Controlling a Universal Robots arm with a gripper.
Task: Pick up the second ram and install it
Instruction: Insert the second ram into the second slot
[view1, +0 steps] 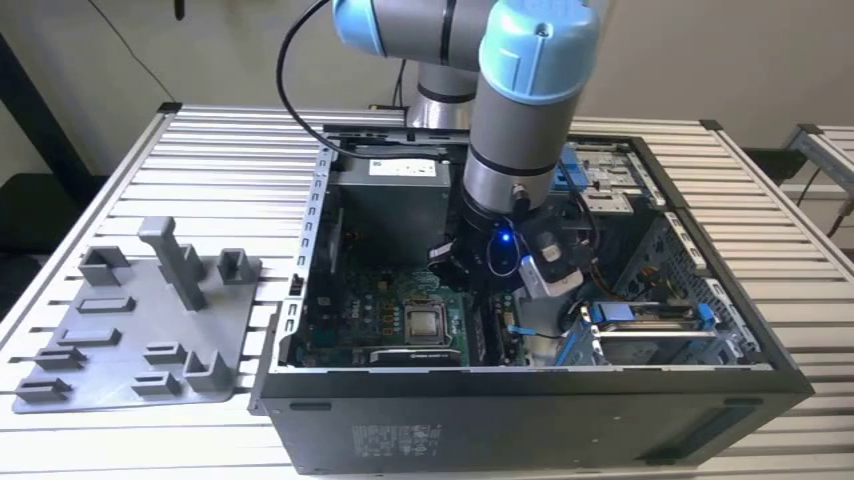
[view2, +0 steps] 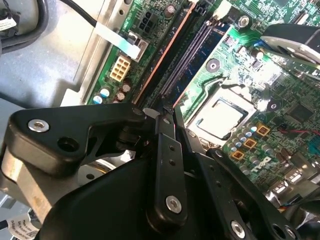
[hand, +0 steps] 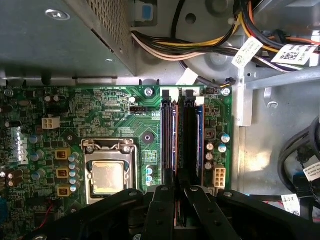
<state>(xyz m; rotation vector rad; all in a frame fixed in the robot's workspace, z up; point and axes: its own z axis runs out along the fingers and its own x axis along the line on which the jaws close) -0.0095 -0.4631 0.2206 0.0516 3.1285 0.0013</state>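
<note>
Gripper (hand: 180, 197) sits low inside the open computer case (view1: 747, 340), directly over the memory slots (hand: 176, 145) of the motherboard (hand: 115, 117), fingers (hand: 161, 210) drawn narrow around the second ram (hand: 188, 142). That dark stick stands on edge along 1 slot, beside the processor socket (hand: 107, 175). Grey holder tray (view1: 134, 330) lies on the table at the exterior view's left.

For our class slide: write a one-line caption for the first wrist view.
Gripper poised over the motherboard's memory slots, beside the processor socket.
</note>
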